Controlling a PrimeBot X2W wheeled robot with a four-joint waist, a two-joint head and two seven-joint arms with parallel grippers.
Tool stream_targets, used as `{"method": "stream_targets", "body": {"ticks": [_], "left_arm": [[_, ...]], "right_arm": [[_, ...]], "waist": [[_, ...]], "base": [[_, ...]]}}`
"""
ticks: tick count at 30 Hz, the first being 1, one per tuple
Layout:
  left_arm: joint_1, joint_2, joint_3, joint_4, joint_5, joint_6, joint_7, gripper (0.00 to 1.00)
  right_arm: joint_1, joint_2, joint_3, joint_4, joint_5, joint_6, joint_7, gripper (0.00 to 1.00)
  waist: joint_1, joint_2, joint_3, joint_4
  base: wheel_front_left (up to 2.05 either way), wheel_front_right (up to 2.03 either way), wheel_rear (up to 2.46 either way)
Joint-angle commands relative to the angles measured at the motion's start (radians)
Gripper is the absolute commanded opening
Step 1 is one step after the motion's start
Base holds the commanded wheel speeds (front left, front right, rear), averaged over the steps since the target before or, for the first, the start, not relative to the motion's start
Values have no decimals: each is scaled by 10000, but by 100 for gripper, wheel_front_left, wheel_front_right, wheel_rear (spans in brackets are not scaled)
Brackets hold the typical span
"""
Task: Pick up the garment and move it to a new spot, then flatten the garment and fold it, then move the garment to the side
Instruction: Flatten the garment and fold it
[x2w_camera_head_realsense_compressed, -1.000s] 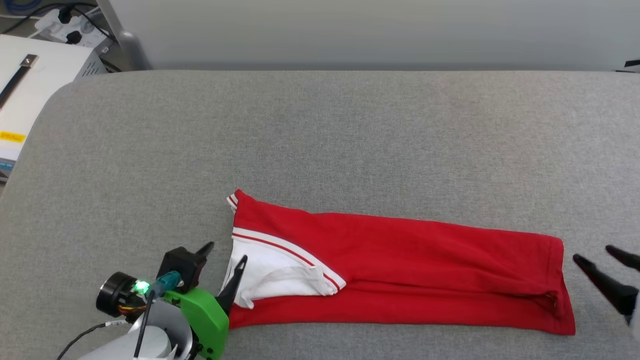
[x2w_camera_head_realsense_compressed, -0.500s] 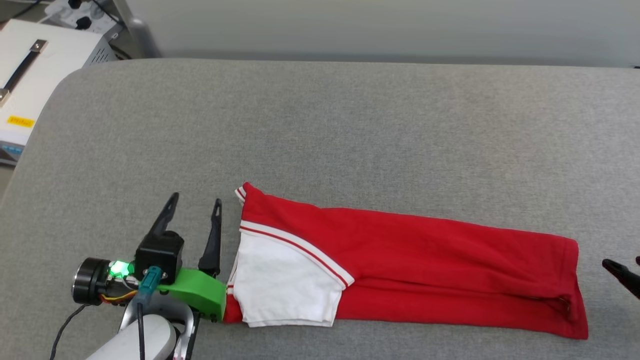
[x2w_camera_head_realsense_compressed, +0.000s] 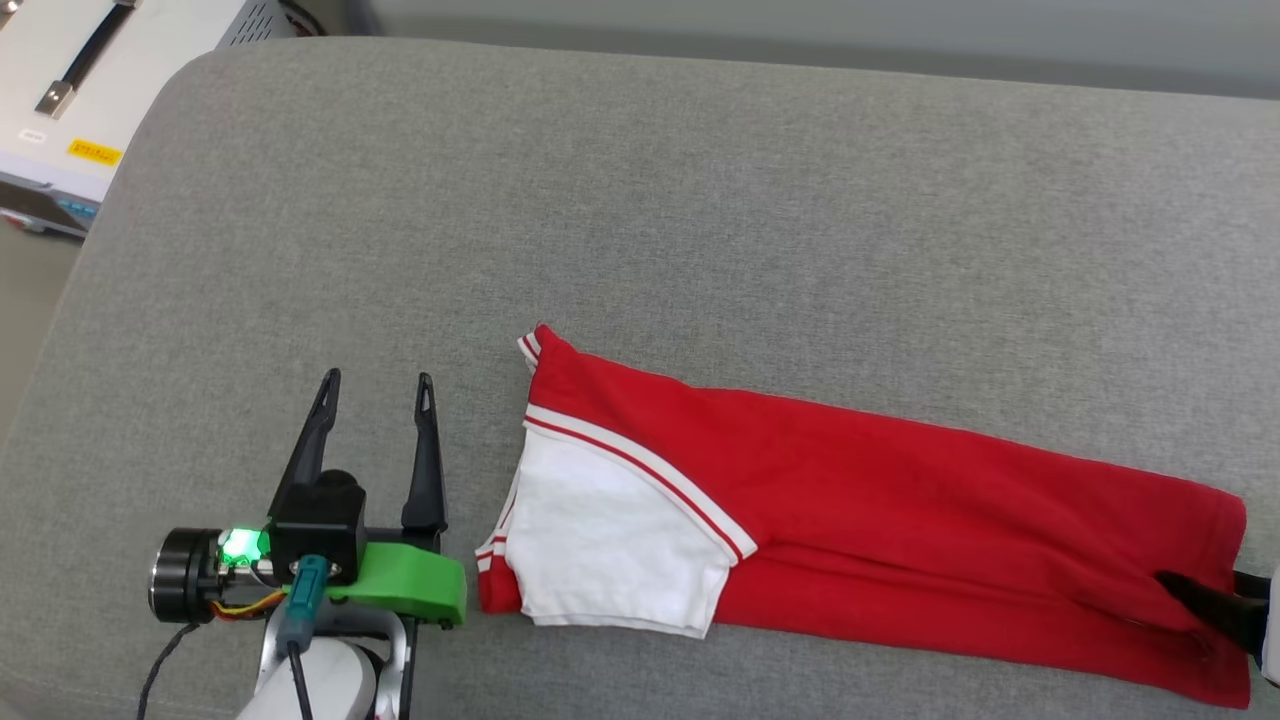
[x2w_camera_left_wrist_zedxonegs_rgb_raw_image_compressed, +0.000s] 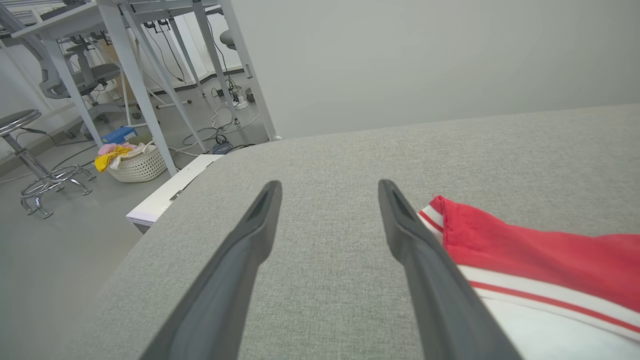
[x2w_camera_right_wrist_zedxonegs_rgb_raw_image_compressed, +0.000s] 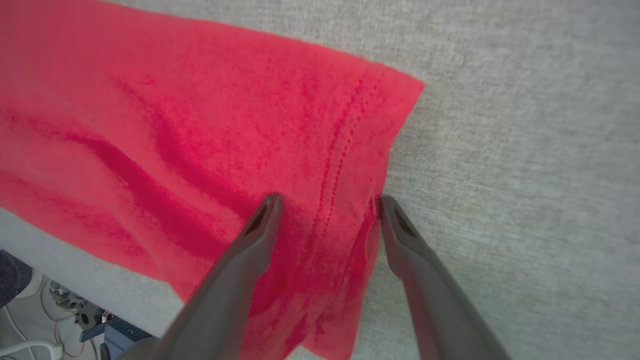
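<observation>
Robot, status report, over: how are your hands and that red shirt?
Left hand open, beside the white sleeve, apart. Right hand open, straddling the red shirt at its hem. Shirt folded long on grey surface. Nothing blocking seen.

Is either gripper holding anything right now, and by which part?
Nothing is held. The left gripper is open beside the garment; the right gripper is open over its hem.

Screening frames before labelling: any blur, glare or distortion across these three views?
Head view: sharp, soft even light, no glare on the garment. Left wrist view: sharp, with wide-angle stretch along the left pincer. Right wrist view: garment close up, blurred and smeared.
</observation>
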Motion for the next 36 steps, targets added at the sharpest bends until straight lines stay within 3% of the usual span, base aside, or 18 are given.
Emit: {"method": "stream_targets", "body": {"ticks": [1, 10, 11, 12, 13, 28, 36], "left_arm": [[370, -484, 456, 107, 524, -381, -58, 100], [765, -1425, 1298, 378, 1562, -1197, -58, 100], [788, -1509, 1378, 403, 1671, -1274, -58, 100], [812, -1573, 1446, 419, 1743, -1333, -58, 100], [924, -1770, 1720, 419, 1956, -1496, -58, 100], [1548, -2266, 2610, 219, 2678, -2351, -59, 100], [1836, -2451, 2939, 295, 2844, -2643, -59, 100]], "right_arm": [[1, 282, 576, 144, 254, -4, 109, 100], [-31, 476, 1388, 154, 589, -4, -213, 100], [-60, 418, 1414, 227, 554, -4, -273, 95], [-84, 371, 1429, 286, 530, -4, -323, 33], [-171, 254, 1449, 412, 461, -4, -592, 0], [-230, -946, 367, 1749, -480, -4, -1627, 0], [1, -859, -148, 1659, -138, -4, -1480, 0]], "waist": [[1, 0, 178, 229], [1, 0, 127, 238], [1, 0, 104, 227], [1, 0, 78, 217], [1, 0, -40, 168], [1, 0, -725, -57], [1, 0, -1033, -212]], "base": [[0, 0, 0], [0, 0, 0], [0, 0, 0], [0, 0, 0], [0, 0, 0], [0, 0, 0], [0, 0, 0]]}}
